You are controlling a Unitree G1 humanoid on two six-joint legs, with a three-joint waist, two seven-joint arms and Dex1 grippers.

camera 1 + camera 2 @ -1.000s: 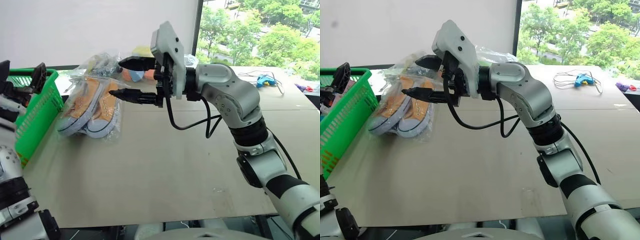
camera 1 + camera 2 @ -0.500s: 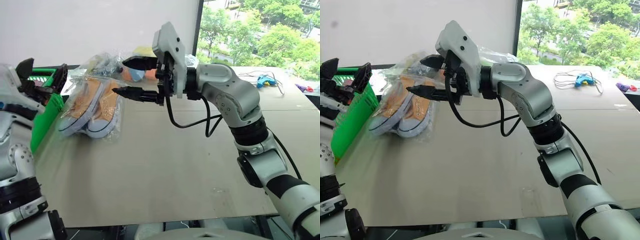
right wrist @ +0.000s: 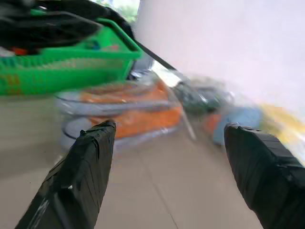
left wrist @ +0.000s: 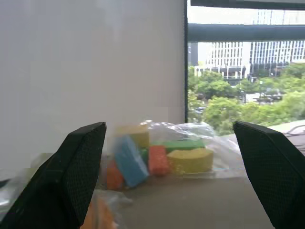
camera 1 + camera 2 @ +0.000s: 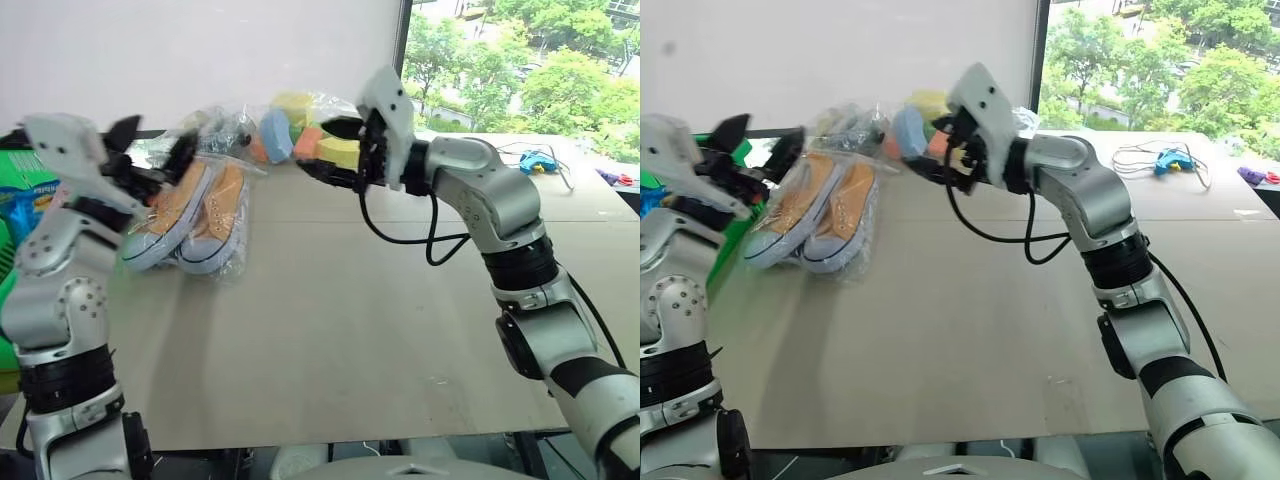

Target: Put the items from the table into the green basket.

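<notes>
I see the left end effector (image 5: 150,150) spread wide above the clear-bagged orange sneakers (image 5: 195,215), which lie on the light-beige wooden desk (image 5: 330,330) at ten o'clock. Right end effector (image 5: 335,150) spread wide, holding nothing, just beside the clear bag of pastel foam blocks (image 5: 290,130) at twelve. Bright green plastic basket (image 3: 62,64) at nine o'clock.

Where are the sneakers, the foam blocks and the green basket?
sneakers (image 5: 810,215): right eye view, on the orange uppers inside the clear bag.
foam blocks (image 4: 162,157): left wrist view, on the red block in the bag.
green basket (image 3: 71,64): right wrist view, on its lattice side.
</notes>
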